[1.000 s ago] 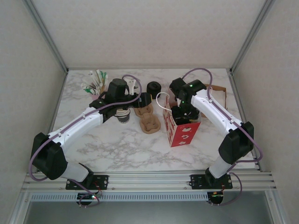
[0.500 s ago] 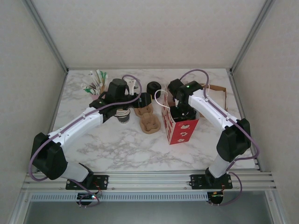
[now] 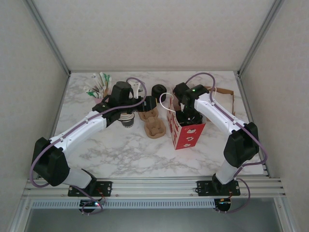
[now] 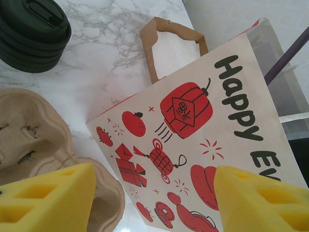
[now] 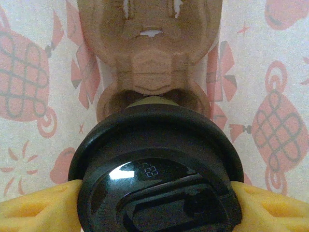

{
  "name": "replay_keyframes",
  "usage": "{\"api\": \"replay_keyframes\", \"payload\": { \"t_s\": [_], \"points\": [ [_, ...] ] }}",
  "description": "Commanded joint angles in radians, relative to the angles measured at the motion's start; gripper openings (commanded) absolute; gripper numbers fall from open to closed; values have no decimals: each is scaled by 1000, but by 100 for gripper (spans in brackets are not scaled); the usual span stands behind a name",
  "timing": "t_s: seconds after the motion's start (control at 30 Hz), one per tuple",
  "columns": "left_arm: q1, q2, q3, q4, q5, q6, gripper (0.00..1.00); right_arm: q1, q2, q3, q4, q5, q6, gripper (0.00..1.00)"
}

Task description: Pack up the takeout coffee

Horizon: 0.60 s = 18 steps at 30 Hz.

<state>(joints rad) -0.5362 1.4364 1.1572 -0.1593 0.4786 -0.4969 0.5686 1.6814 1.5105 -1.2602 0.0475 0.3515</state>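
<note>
The takeout coffee (image 5: 157, 188), a cream cup under a round black lid, hangs inside the red-and-white paper bag (image 3: 187, 134) with my right gripper (image 5: 157, 205) shut on the lid's sides. Below it in the bag lies a brown pulp cup carrier (image 5: 149, 58). From above, my right gripper (image 3: 188, 116) reaches down into the bag's open top. My left gripper (image 3: 148, 103) hovers left of the bag, its yellow fingers (image 4: 46, 200) spread open with nothing between them. In the left wrist view the printed bag (image 4: 193, 125) lies ahead.
A second pulp carrier (image 3: 154, 123) lies left of the bag. A black stack of lids (image 3: 158, 92) stands behind it. A stack of cups (image 3: 127, 119) sits under my left arm. Stirrers and packets (image 3: 99, 84) are at the back left, a brown bag (image 3: 224, 93) at the back right.
My right arm shifted slightly left and away with the coffee in the bag, and the bag moved a little with it. The left arm stayed still.
</note>
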Motion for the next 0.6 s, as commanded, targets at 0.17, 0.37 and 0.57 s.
{"api": "replay_keyframes", "payload": {
  "t_s": [0.17, 0.37, 0.57],
  "points": [
    [-11, 1, 36, -2, 12, 12, 66, 4, -9, -18, -5, -11, 1, 71],
    [-15, 1, 38, -2, 9, 12, 66, 5, -16, -23, -5, -12, 1, 71],
    [-19, 1, 36, -3, 6, 10, 66, 4, -19, -25, -5, -12, 2, 71]
  ]
}}
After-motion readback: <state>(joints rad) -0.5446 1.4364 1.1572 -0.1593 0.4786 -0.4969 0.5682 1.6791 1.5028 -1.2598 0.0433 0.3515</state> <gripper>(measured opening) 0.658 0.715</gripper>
